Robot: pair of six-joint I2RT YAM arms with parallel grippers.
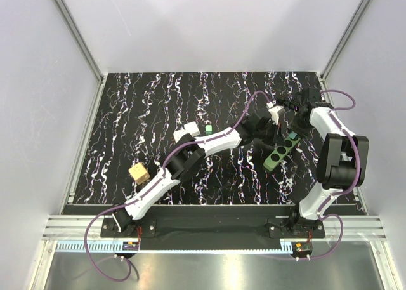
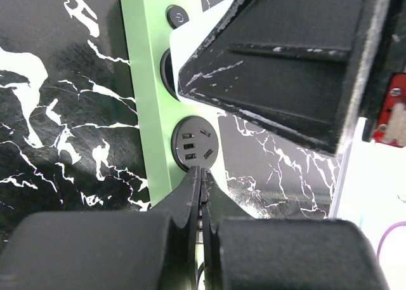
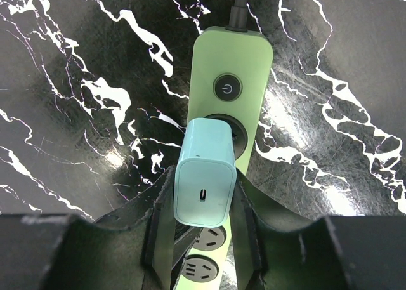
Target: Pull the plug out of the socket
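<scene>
My right end effector [image 3: 204, 198] is clamped on the plug [image 3: 203, 176], which sits in the socket [image 3: 233, 55]; the socket's long axis runs 1:30–7:30. Left end effector [image 2: 202, 176] is closed, tips on the socket's middle. I'd pull straight off the face.

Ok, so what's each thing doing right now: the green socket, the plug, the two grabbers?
plug: looks seated in the outlet beside the power button, not pulled off yet.
socket: lying flat on the table, other outlets empty.
right gripper: shut on the plug's sides.
left gripper: shut, tips touching the socket near its middle outlet.
</scene>
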